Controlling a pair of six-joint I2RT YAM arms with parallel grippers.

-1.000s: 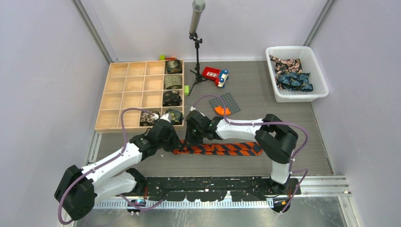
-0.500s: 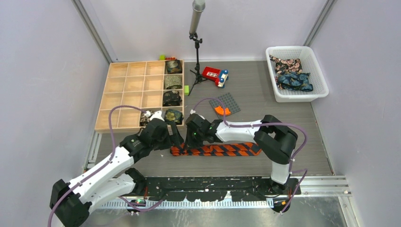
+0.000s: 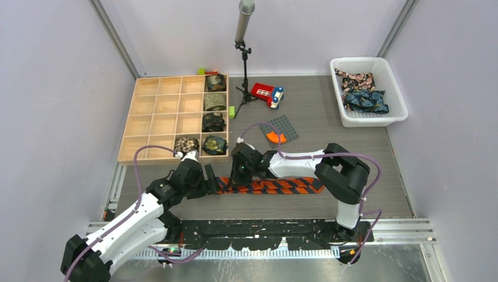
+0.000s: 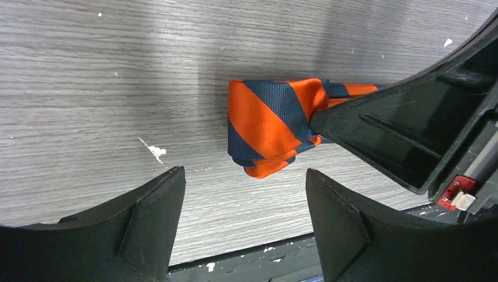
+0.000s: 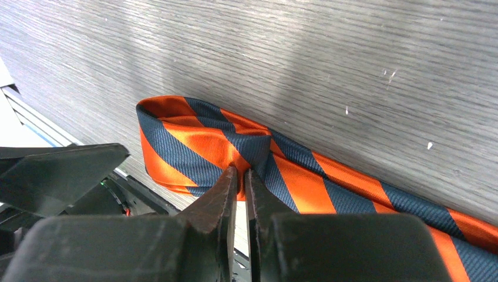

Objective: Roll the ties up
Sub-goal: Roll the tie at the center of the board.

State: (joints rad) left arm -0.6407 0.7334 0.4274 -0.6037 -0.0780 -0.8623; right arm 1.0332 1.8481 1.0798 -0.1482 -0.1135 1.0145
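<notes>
Striped tie (image 3: 270, 185): orange and dark diagonal bands, lying flat along the near part of the bench (image 3: 352, 164), running left to right in front of both arm bases. Its left end is folded over into a short loose roll (image 4: 267, 126).

Right claw (image 5: 241, 176): fingers almost together, nipping the fabric where the folded end meets the flat length.

Left claw (image 4: 244, 175): fingers set wide apart with nothing between them. It sits just beside the folded end, without touching it.

Wooden tray (image 3: 155, 120): at the far left of the bench, divided into compartments. Rolled ties (image 3: 215, 100) fill all four compartments of its right column, and one more sits in the bottom row beside them.

White basket (image 3: 393, 88): at the far right, holding loose patterned ties (image 3: 361, 94).

Other items, all well apart from the claws: red toy car (image 3: 267, 94), grey studded plate (image 3: 285, 126), microphone stand (image 3: 242, 59).
</notes>
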